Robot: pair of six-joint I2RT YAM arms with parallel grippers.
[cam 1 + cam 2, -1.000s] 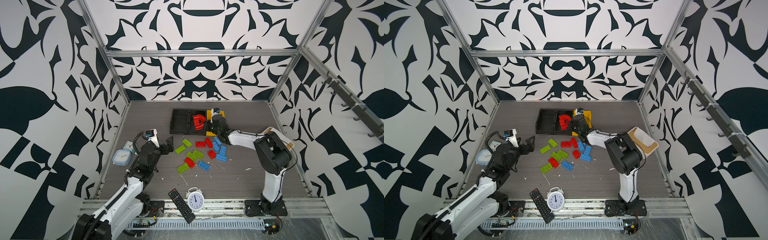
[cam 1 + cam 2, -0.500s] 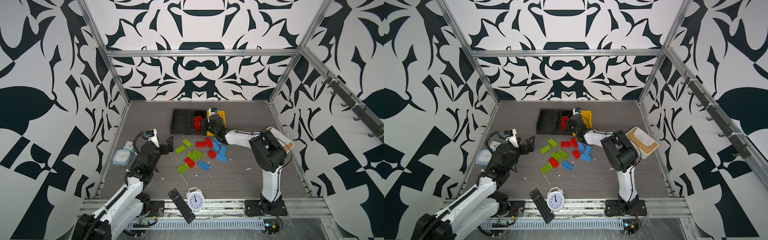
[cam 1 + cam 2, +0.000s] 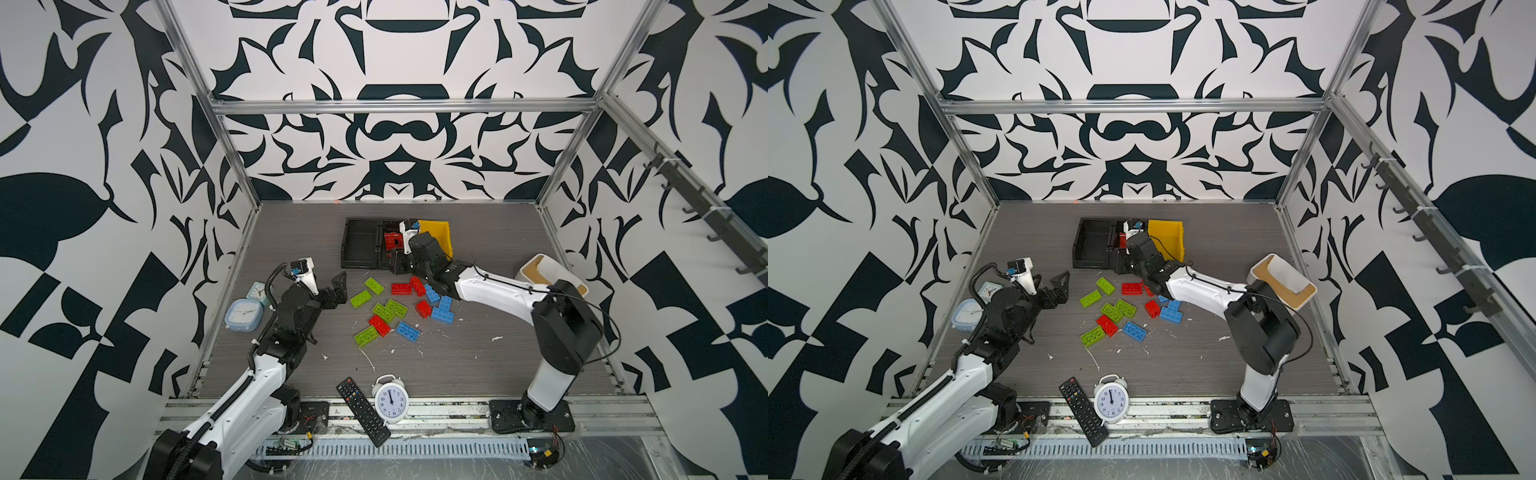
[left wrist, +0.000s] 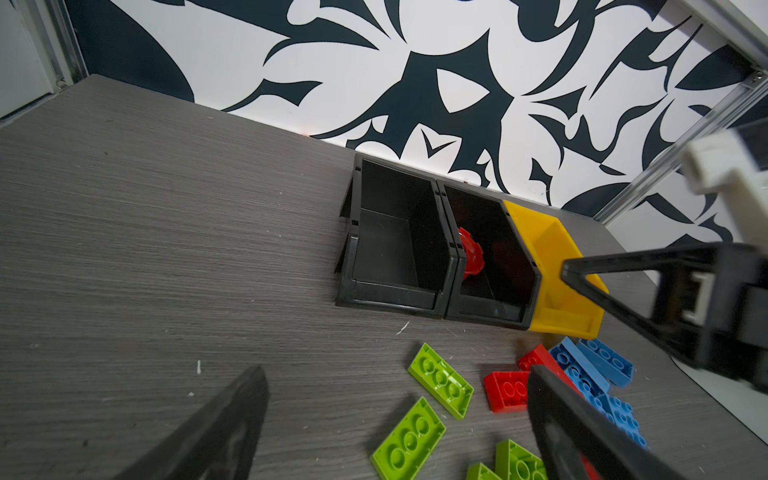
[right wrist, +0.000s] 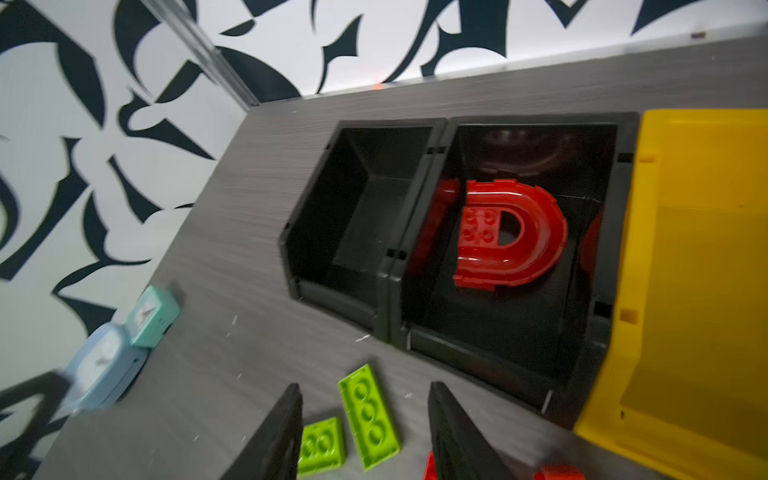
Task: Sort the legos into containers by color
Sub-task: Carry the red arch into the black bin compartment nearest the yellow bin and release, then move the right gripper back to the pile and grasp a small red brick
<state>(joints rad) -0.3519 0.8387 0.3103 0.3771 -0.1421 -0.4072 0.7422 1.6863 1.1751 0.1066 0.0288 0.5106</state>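
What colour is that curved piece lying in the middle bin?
Red; the curved piece shows best in the right wrist view.

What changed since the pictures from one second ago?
The right gripper let go of the red arch, which lies in the black bin beside the yellow bin, and drew back toward the loose legos, open. The left gripper and loose legos stayed put.

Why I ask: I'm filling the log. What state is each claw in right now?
Left claw: open, holding nothing.
Right claw: open, holding nothing; the red arch-shaped plastic brick lies in a black plastic bin.
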